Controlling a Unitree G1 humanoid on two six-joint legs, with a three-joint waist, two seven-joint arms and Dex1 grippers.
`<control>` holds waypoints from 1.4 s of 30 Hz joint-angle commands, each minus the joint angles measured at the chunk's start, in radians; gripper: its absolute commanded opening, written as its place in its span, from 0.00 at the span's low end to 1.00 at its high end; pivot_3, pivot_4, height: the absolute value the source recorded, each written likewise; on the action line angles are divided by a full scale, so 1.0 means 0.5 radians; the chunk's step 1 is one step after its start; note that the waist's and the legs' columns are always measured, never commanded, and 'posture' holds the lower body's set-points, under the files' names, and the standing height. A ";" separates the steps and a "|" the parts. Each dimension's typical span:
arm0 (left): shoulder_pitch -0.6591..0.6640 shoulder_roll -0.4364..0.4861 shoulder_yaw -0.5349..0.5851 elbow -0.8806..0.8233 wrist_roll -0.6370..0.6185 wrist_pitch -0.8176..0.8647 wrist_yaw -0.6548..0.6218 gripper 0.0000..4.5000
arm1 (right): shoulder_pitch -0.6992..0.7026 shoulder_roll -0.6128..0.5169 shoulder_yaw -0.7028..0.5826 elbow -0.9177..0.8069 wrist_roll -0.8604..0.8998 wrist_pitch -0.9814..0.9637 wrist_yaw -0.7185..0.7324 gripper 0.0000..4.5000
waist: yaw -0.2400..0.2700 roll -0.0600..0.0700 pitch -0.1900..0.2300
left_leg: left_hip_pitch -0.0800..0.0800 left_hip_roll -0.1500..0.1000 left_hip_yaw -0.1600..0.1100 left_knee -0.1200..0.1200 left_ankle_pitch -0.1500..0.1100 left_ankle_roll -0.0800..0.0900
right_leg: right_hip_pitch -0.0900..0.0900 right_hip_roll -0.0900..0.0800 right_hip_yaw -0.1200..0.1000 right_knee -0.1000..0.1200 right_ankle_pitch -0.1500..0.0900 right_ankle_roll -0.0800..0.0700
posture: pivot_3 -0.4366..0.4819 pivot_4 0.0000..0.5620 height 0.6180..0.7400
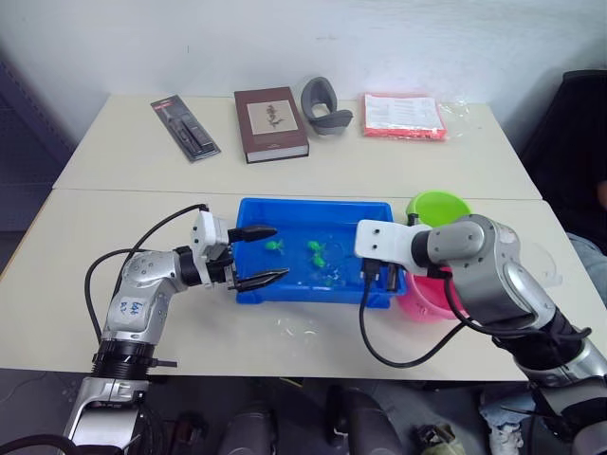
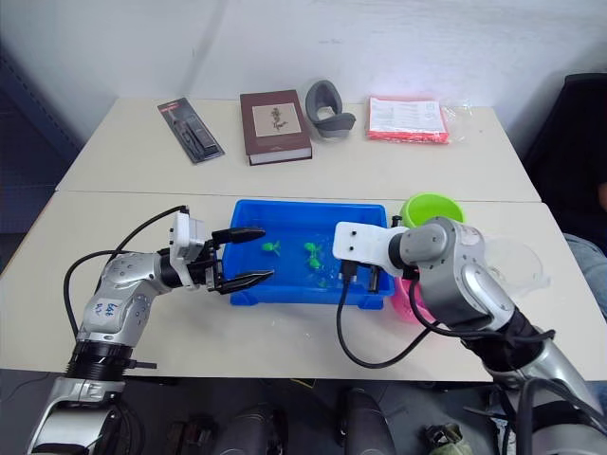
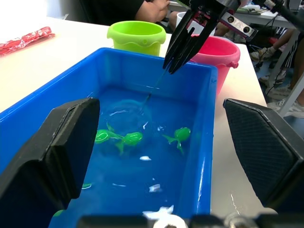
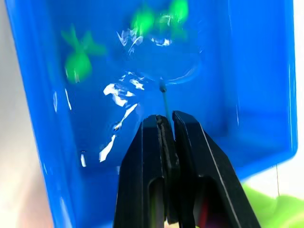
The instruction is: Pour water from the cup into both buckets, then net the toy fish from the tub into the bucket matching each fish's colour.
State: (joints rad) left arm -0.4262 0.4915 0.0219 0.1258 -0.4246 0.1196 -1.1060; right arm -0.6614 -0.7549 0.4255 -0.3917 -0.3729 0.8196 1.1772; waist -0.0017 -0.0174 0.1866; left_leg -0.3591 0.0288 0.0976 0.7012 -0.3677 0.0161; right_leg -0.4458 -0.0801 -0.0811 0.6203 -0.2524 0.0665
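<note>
Netting green fish from the shallow bright blue plastic tub (image 1: 254, 287), pouring apparently done.
Lime green bucket (image 1: 438, 206) and pink bucket (image 1: 425, 297) stand beside it; right gripper (image 3: 176, 61) clenches the net's thin handle (image 4: 164, 97), left gripper (image 1: 261, 255) gapes empty; four green toy fish (image 3: 179, 135) remain.

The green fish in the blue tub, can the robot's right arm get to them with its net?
Probably yes. The right gripper holds the net already dipped in the tub, close to the green fish, with nothing between them.

Left gripper (image 1: 264, 256) open at tub (image 1: 313, 209) left rim; green fish (image 1: 316, 248) inside; right arm over right end.
</note>
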 commanded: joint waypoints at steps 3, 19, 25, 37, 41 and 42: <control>0.003 0.036 0.044 -0.070 -0.014 -0.035 -0.004 1.00 | 0.071 -0.077 -0.057 -0.083 0.098 0.031 -0.007 0.00 | -0.003 0.000 0.000 | 0.000 0.001 0.000 0.000 0.000 0.000 | 0.000 0.000 0.000 0.000 0.000 0.000 | 0.48 0.27 1.00; 0.010 0.237 0.134 0.024 -0.027 -0.012 -0.084 1.00 | 0.045 0.288 -0.113 0.112 0.385 -0.007 -0.403 0.00 | -0.001 0.000 0.000 | 0.003 0.001 0.001 -0.001 0.001 -0.001 | 0.000 -0.001 0.000 0.002 -0.001 -0.001 | 0.48 0.27 1.00; 0.030 0.234 0.140 0.005 -0.029 -0.008 -0.072 1.00 | 0.063 0.336 -0.132 0.267 0.384 -0.101 -0.587 0.00 | -0.005 0.000 0.000 | 0.002 0.002 0.001 -0.001 0.001 -0.001 | 0.000 -0.001 0.001 0.002 -0.001 -0.001 | 0.48 0.27 1.00; 0.036 0.232 0.147 0.002 -0.030 -0.008 -0.046 1.00 | 0.095 0.398 -0.236 0.259 0.477 -0.164 -0.741 0.00 | -0.007 0.000 0.000 | 0.002 0.003 0.002 -0.002 0.001 -0.001 | -0.001 -0.002 0.001 0.002 -0.001 -0.001 | 0.48 0.27 1.00; 0.040 0.233 0.150 0.006 -0.028 -0.012 -0.039 1.00 | 0.168 0.347 -0.296 0.124 0.509 -0.134 -0.747 0.00 | -0.006 0.000 0.000 | 0.002 0.003 0.002 -0.003 0.001 -0.001 | -0.001 -0.002 0.001 0.002 -0.001 -0.001 | 0.48 0.27 1.00; 0.040 0.232 0.149 0.009 -0.028 -0.014 -0.037 1.00 | 0.192 0.334 -0.319 0.087 0.523 -0.124 -0.749 0.00 | -0.005 0.000 0.000 | 0.002 0.003 0.002 -0.003 0.001 -0.001 | -0.001 -0.002 0.001 0.002 -0.001 -0.001 | 0.48 0.27 1.00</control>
State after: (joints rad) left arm -0.4119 0.6038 0.0721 0.1562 -0.4253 0.1205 -1.1264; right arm -0.5686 -0.5724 0.3142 -0.2842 -0.1304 0.7506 0.8130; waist -0.0044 -0.0174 0.1866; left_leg -0.3580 0.0302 0.0986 0.7000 -0.3675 0.0155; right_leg -0.4461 -0.0812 -0.0806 0.6212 -0.2527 0.0659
